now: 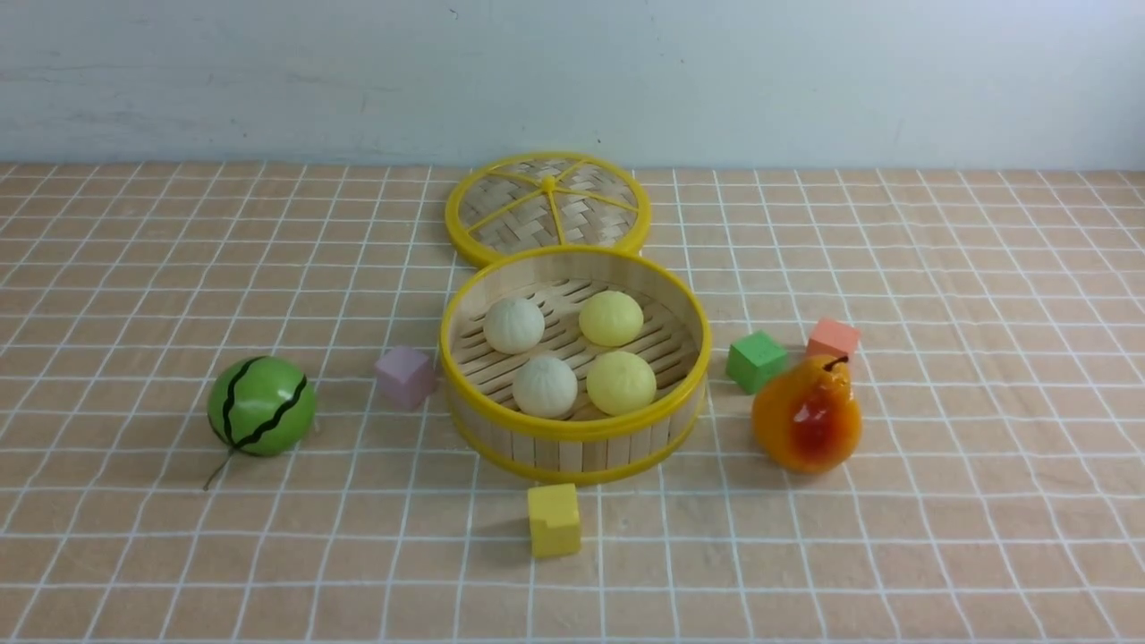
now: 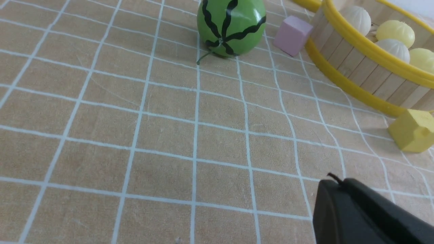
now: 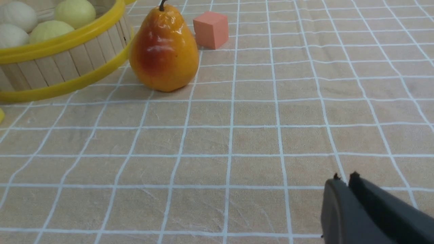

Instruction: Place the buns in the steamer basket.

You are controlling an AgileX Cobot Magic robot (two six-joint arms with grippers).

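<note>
Buns first: all four small soft balls are already sat on the slatted floor of the round bamboo-slat steamer basket with yellow rims point(image 1: 573, 429). An off-white bun point(image 1: 514, 325) is at roughly 10 o'clock inside it, a pale yellow bun point(image 1: 611, 317) at 2 o'clock, a second off-white bun point(image 1: 545, 386) at 7 o'clock and a second pale yellow bun point(image 1: 621, 382) at 5 o'clock. None is seen out on the checked worktop point(image 1: 179, 555), so the loading looks finished, as far as can be judged.

Neither arm shows in the front view. The left gripper point(image 2: 334, 184) is seen low over bare cloth, jaws pressed fully together with nothing between them. The right gripper point(image 3: 344, 179) is nearly closed, a thin slit left between the jaws, nothing held.

What's left is probably just parking the arms, and doing that well means keeping clear of the clutter. The green striped watermelon ball point(image 1: 261, 405) at 9 o'clock of the basket and the glossy orange pear point(image 1: 807, 414) at 3 o'clock would likely roll or topple if clipped. The flat woven lid with yellow spokes point(image 1: 547, 207) at 12 o'clock shouldn't need touching for this task.
</note>
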